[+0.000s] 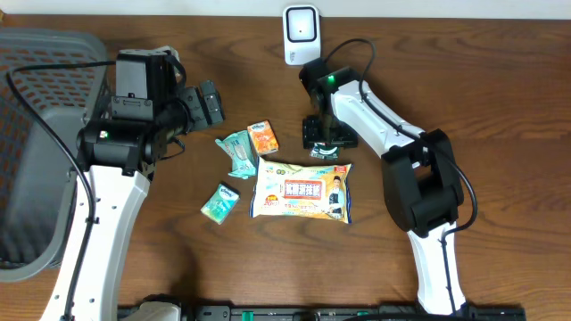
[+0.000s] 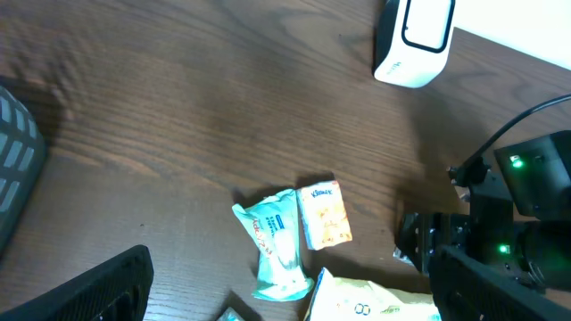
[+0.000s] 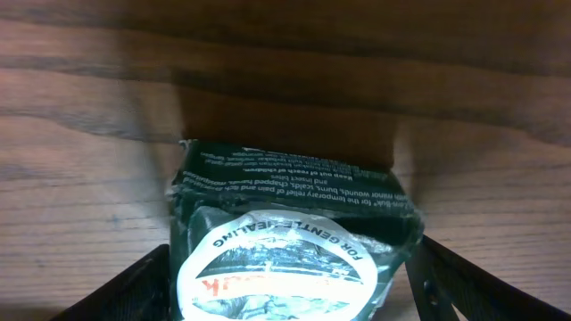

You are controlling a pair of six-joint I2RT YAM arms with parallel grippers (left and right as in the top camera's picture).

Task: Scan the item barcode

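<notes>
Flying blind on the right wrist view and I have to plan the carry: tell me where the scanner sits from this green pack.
Observer: The white scanner stands just beyond the green pack, away from the arm bases and slightly to the robot's left.
Operator: Name what lies nearest the pack.
Observer: A large wipes packet lies close on the near side, toward the arm bases. I cannot tell if they touch.
Operator: Report the left gripper.
Observer: The left gripper is open and empty, between the basket and the small packets.
</notes>
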